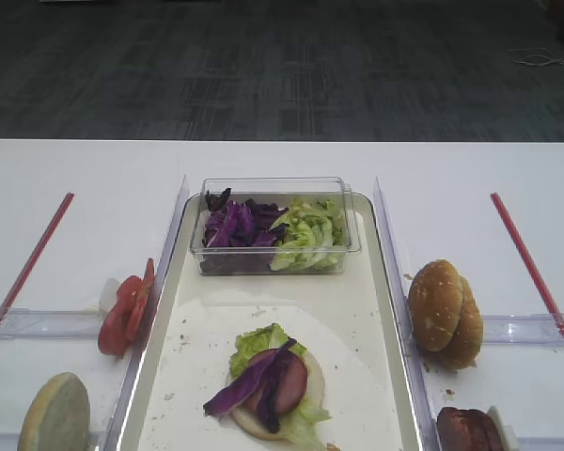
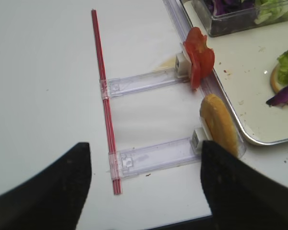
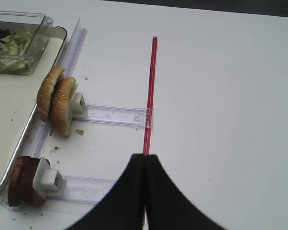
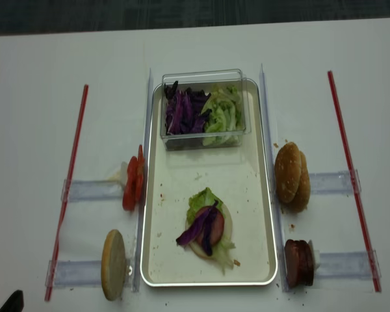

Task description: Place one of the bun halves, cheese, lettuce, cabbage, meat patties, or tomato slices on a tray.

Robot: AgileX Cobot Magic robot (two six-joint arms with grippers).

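Clear box (image 1: 274, 228): cabbage (image 1: 237, 225), lettuce (image 1: 308, 235). Tray (image 4: 157, 260): half-stacked burger. Left gripper (image 2: 144, 189) spread wide, empty; right gripper (image 3: 145, 191) pressed closed, empty.

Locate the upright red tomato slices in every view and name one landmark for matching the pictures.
Exterior high: upright red tomato slices at left, outside the silver metal tray.
Right wrist: not in view.
Left wrist: top centre, beside the tray.
Exterior high (realsense): left of the tray.
Shared landmark: the tray's left rim.
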